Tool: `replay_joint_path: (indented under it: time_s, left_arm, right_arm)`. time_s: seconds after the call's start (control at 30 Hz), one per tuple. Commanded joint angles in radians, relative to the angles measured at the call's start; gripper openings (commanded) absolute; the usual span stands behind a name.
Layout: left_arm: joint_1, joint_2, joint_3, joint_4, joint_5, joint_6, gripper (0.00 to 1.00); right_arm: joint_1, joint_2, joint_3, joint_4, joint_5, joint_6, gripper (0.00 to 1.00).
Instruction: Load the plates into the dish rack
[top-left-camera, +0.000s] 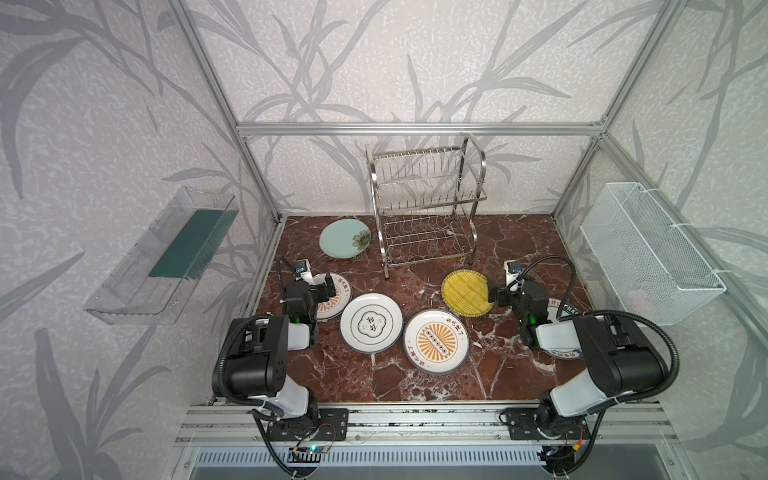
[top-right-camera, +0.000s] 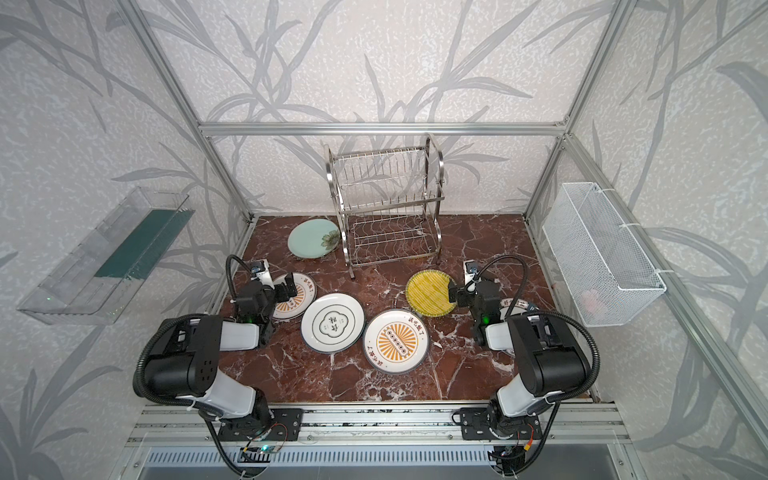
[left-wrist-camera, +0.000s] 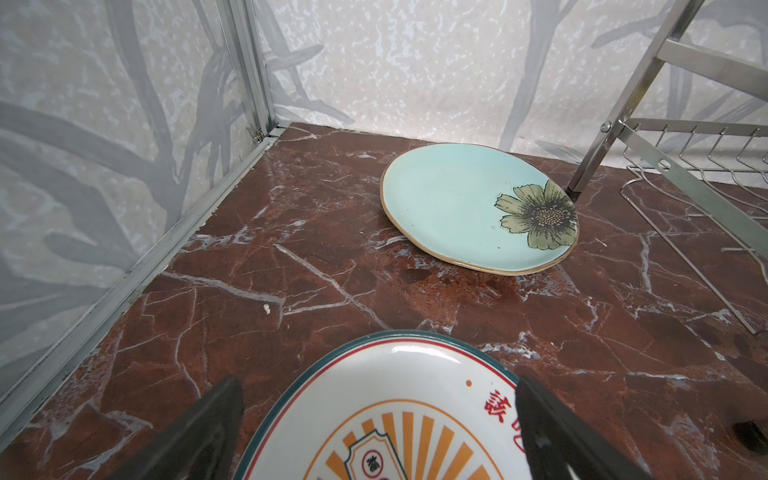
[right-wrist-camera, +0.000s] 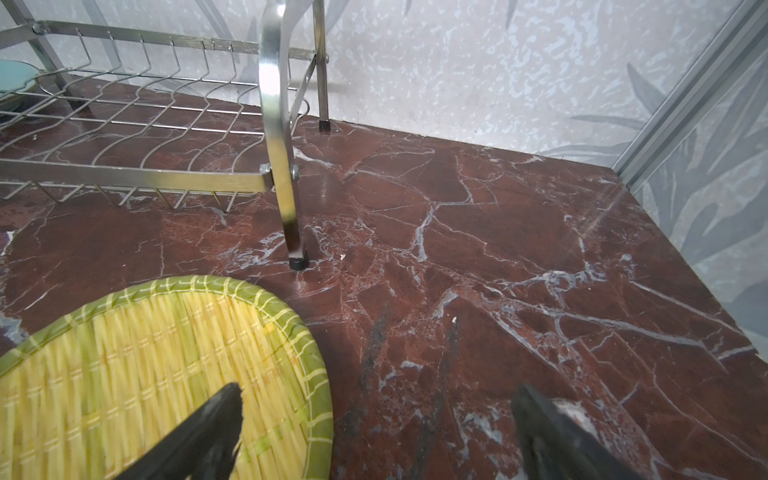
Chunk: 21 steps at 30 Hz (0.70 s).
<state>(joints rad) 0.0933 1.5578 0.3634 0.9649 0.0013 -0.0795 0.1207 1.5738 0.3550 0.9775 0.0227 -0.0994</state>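
Left gripper (top-left-camera: 328, 286) was found released, jaws wide and holding nothing. It was poised low over the sunburst plate (top-left-camera: 337, 307), which lay flat beside the left edge of the marble surface (top-left-camera: 415, 382). Right gripper (right-wrist-camera: 378, 390) was likewise spread and empty. In its wrist view one finger (right-wrist-camera: 212, 419) hung over the yellow ribbed plate (right-wrist-camera: 145, 374) and the other over bare marble, so that plate's rim lay between the jaws. Contact with either plate could not be confirmed.

Assessment: the first pick-up had not begun. Every plate lay flat on a hard top. A clean grasp would likely need one finger worked beneath the rim and the other pressed on the upper face, closing on the rim alone. A plain straight descent risked skidding the plate. Once lifted, a plate would have to be turned on edge and lowered between two prongs.

Left arm (top-left-camera: 257, 353) and right arm (top-left-camera: 615, 353) rose from bases at the near edge, elbows raised, forearms reaching toward the far edge, wrists pitched downward.

Beyond them, the dish rack (top-left-camera: 428, 204) stood empty at the middle of the far edge. The mint plate (top-left-camera: 340, 239) lay toward the far left corner, just beside the rack's left legs. The quatrefoil plate (top-left-camera: 371, 328) and the second sunburst plate (top-left-camera: 435, 340) sat mid-surface, rims touching or nearly so. The lettered-rim plate (top-left-camera: 555, 305) lay near the right edge, mostly hidden beneath the right arm.
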Motion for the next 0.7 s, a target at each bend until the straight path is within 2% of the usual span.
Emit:
replay_joint_path:
  time_s: [0.0,0.13,0.33,0.43,0.53,0.67]
  left_arm:
    - [-0.005,-0.016,0.006,-0.031,0.004,0.014,0.99]
    - [-0.009,-0.138,0.08,-0.268,-0.042,0.005,0.99]
    - [-0.024,-0.316,0.146,-0.446,-0.159,-0.053,0.99]
    - [-0.042,-0.395,0.208,-0.563,-0.21,-0.107,0.99]
    - [-0.051,-0.447,0.312,-0.747,-0.276,-0.197,0.99]
    - [-0.061,-0.471,0.436,-0.928,-0.297,-0.235,0.99]
  right_arm:
    - [0.0,-0.057,-0.028,0.034,0.026,0.004,0.99]
    - [0.002,-0.159,-0.048,-0.009,0.071,0.017,0.99]
    - [0.008,-0.398,-0.015,-0.22,0.157,0.046,0.99]
    - [0.013,-0.536,0.04,-0.405,0.17,0.055,0.99]
    - [0.014,-0.644,0.157,-0.663,0.21,0.109,0.99]
    - [0.015,-0.69,0.308,-0.937,0.267,0.179,0.99]
